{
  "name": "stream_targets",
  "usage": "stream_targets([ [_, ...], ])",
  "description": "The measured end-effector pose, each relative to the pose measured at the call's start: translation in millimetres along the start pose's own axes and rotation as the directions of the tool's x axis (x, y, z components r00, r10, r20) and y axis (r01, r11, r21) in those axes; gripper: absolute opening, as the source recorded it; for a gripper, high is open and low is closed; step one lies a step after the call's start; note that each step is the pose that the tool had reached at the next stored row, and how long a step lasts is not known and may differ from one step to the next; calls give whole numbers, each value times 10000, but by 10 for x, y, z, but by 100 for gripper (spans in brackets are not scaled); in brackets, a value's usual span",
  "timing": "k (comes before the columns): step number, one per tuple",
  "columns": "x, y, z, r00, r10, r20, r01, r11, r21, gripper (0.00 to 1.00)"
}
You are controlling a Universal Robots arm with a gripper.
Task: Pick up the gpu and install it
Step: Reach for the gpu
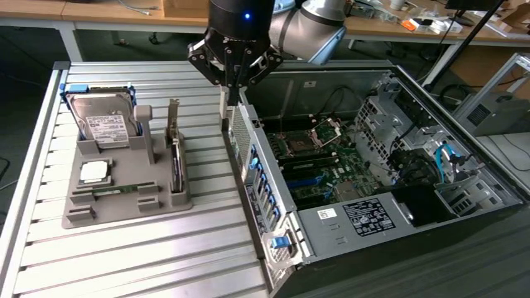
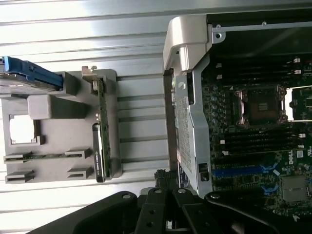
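Note:
The gpu (image 1: 176, 162) is a thin dark card standing on edge in a slot of the grey holder tray (image 1: 124, 208), with its silver bracket (image 1: 174, 118) sticking up at the far end. In the wrist view the gpu (image 2: 103, 131) runs along the tray's side nearest the computer. My gripper (image 1: 234, 98) hangs over the near wall of the open computer case (image 1: 265, 186), to the exterior view's right of the gpu and apart from it. Its fingers are shut with nothing between them. The wrist view has the gripper (image 2: 170, 183) over the case wall.
The tray also holds a silver hard drive (image 1: 103, 124) in a blue frame, a square chip (image 1: 94, 171) and a green memory stick (image 1: 124, 188). The motherboard (image 1: 319, 161) lies exposed inside the case. A slatted metal table (image 1: 149, 254) carries everything.

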State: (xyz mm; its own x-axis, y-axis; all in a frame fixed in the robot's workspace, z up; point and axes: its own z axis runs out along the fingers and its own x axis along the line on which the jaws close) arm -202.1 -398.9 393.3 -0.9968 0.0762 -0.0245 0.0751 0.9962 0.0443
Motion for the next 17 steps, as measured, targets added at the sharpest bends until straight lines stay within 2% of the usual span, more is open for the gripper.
stream_targets([
  [17, 128, -10, -4, 10000, 0, 0, 0, 10000, 0, 11],
])
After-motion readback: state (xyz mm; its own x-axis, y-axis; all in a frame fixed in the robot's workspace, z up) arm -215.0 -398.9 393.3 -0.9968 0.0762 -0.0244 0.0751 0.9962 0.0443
